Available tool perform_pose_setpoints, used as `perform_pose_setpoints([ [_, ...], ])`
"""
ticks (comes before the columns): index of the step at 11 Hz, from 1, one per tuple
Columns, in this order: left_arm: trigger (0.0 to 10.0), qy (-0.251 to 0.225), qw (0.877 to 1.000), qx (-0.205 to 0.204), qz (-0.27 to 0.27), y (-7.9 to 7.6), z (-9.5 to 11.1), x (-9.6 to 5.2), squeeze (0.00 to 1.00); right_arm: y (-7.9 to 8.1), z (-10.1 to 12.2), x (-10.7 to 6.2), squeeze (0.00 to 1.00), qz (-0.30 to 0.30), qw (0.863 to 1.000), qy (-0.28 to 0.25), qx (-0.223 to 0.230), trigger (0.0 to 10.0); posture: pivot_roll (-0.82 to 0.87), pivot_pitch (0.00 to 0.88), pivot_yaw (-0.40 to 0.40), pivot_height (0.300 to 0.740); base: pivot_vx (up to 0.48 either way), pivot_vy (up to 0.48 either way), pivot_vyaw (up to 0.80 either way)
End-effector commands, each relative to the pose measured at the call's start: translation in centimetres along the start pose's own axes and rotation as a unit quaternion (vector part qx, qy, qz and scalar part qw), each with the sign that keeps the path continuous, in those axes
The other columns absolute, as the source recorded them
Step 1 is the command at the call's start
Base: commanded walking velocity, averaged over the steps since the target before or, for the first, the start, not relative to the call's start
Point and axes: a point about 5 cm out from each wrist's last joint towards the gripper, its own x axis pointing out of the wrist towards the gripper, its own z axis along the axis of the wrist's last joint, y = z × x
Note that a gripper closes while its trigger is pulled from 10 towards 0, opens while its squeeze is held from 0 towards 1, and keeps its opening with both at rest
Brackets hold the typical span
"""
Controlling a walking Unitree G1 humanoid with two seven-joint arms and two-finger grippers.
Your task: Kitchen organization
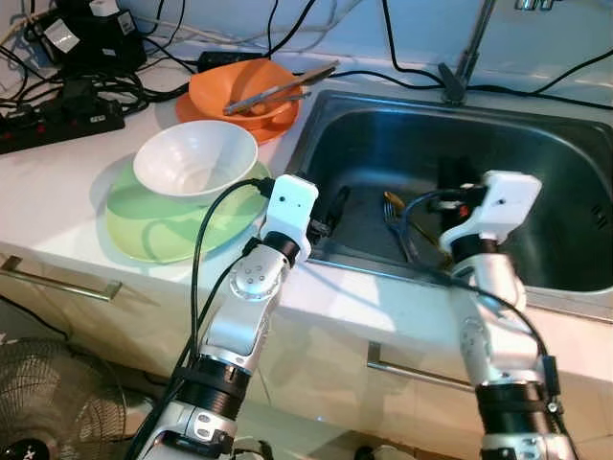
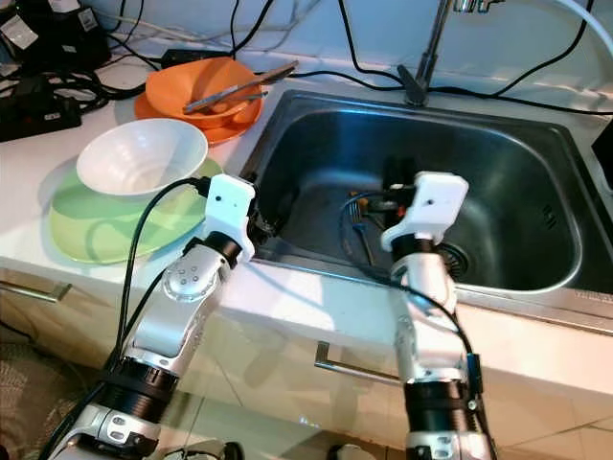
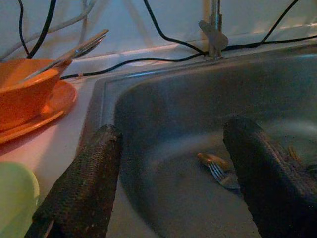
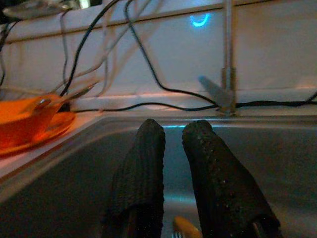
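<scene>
1. stainless steel sink basin (image 1: 536,192) set into the white bench (image 1: 57,192), filling the 12-to-3 o'clock part of the head view.
2. lying on the basin floor near its middle: a metal fork (image 1: 395,225) beside a yellowish utensil, seen too in the left wrist view (image 3: 220,173).
3. left tool (image 3: 173,188) poised at the sink's near-left corner, over the rim, at about 9 o'clock of the fork; fingers (image 3: 84,183) spread wide, gripping nothing.
4. right tool (image 4: 171,173) above the basin, higher than the fork and on its 3 o'clock side; fingers (image 4: 141,168) drawn narrow with a slim gap between, nothing seen held; not touching the fork.
5. on the bench at 9 o'clock of the sink: a round white ceramic bowl (image 1: 194,158) sitting upright on a pale green flat plate (image 1: 144,230).
6. further back, at about 11 o'clock: an orange plastic bowl (image 1: 244,88) stacked on an orange plate (image 1: 192,110), with long metal utensils (image 1: 278,89) laid across the bowl and jutting over its rim toward the sink.
7. behind the dishes, at 10 o'clock: a black power strip (image 1: 57,120) amid tangled black cables (image 1: 124,86).
8. chrome tap base (image 1: 455,81) standing at the sink's back edge, at 12 o'clock.
9. below the bench front: pale cabinet drawers with a metal bar handle (image 1: 412,369).
</scene>
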Motion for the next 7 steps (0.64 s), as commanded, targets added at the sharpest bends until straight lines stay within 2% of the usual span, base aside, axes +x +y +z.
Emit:
perform_pose_setpoints([
  [1, 10.0, -0.010, 1.000, 0.011, 0.004, 0.0, 0.2, -0.1, 0.00, 0.6, -1.0, -0.7, 0.00, 0.007, 1.000, 0.025, 0.000, 10.0, 0.03, 0.090, 0.028, 0.740, 0.000, 0.000, 0.00],
  [3, 10.0, -0.026, 0.999, 0.020, 0.009, 0.2, 0.5, -0.1, 0.00, 0.1, -0.7, -0.4, 0.00, -0.002, 1.000, 0.021, -0.001, 10.0, 0.02, 0.074, 0.034, 0.740, 0.000, 0.000, 0.00],
  [5, 10.0, -0.042, 0.999, 0.024, 0.021, 0.6, 0.8, 0.2, 0.00, 0.4, -0.8, -0.1, 0.00, 0.000, 1.000, 0.017, 0.001, 10.0, 0.01, 0.068, 0.027, 0.740, 0.000, 0.000, 0.00],
  [7, 10.0, -0.069, 0.996, 0.054, 0.006, 0.2, 2.5, 0.5, 0.00, 1.0, -1.3, 0.1, 0.00, 0.013, 0.999, 0.029, 0.003, 10.0, 0.04, 0.068, 0.013, 0.740, 0.000, 0.000, 0.00],
])
